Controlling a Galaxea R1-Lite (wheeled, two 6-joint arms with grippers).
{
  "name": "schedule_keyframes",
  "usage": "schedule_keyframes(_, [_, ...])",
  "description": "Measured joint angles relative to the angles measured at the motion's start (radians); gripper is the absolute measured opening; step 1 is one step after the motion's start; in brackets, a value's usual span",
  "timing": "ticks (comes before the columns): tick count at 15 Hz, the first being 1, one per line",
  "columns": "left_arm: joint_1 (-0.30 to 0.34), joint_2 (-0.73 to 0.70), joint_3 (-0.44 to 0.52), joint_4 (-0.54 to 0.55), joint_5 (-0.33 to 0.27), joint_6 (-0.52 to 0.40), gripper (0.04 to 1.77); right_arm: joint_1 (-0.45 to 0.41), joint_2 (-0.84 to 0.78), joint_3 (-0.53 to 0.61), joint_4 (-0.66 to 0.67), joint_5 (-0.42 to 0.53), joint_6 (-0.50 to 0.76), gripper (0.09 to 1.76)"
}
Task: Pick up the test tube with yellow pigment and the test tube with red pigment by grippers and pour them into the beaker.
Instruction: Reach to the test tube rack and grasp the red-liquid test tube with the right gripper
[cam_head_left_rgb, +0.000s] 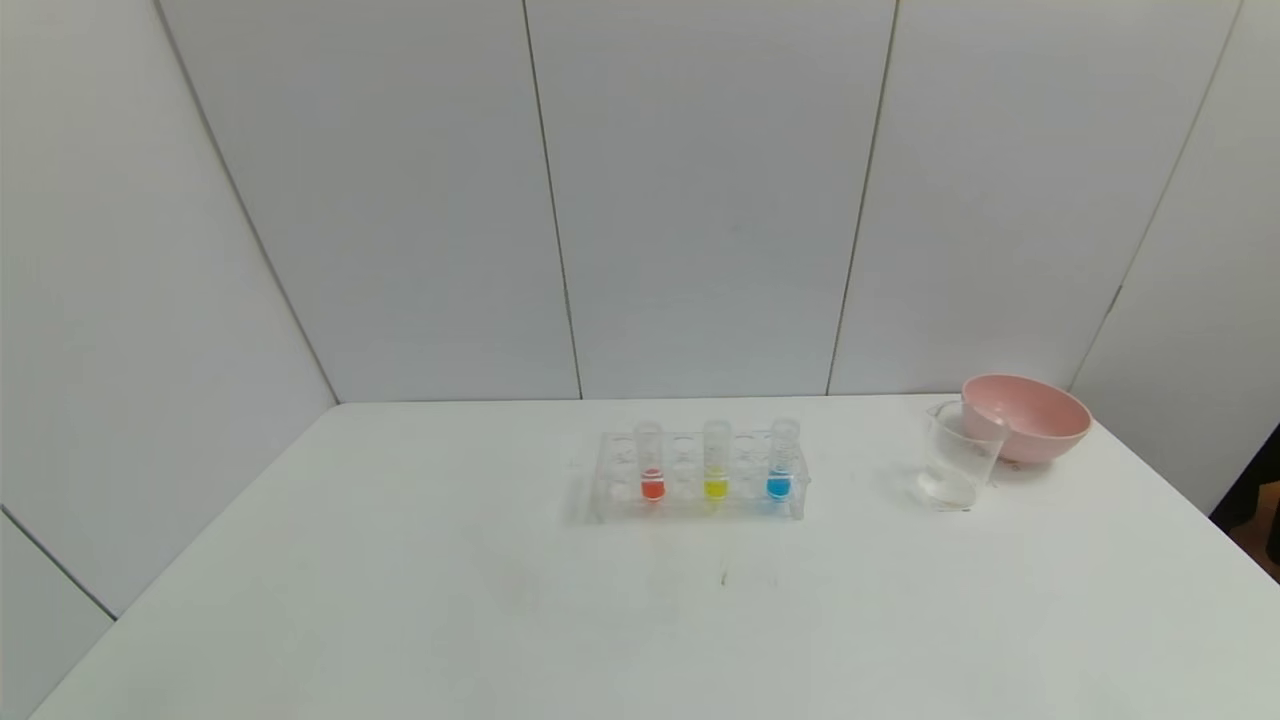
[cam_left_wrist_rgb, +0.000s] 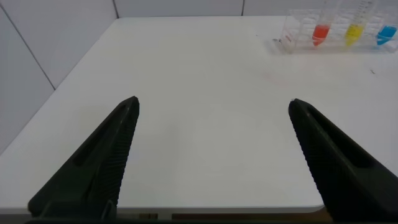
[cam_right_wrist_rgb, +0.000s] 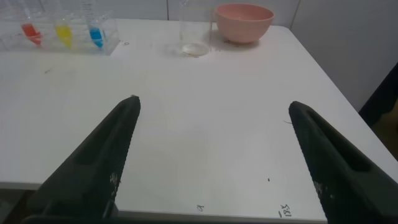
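Three tubes are standing upright in a clear rack (cam_head_left_rgb: 697, 478) mid-table: the red tube (cam_head_left_rgb: 651, 462) at its left end, the yellow tube (cam_head_left_rgb: 716, 461) in the middle, a blue tube (cam_head_left_rgb: 782, 459) at its right. Well to the rack's right, the beaker (cam_head_left_rgb: 958, 455) is sitting, partly overlapping the pink bowl (cam_head_left_rgb: 1030, 417) behind it, its glass hard to make out. The left gripper (cam_left_wrist_rgb: 211, 109) and right gripper (cam_right_wrist_rgb: 211, 109) are hanging released over the near table edge, short of the rack and missing from the head view.

tube tops (cam_left_wrist_rgb: 329, 7) cropped, beaker (cam_right_wrist_rgb: 194, 31) rim cropped
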Motion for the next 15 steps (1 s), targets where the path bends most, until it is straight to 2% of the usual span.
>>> schedule_keyframes(15, [0.000,0.000,0.000,0.000,0.000,0.000,1.72,0.000,0.000,0.000,-0.002,-0.004,0.007,1.71])
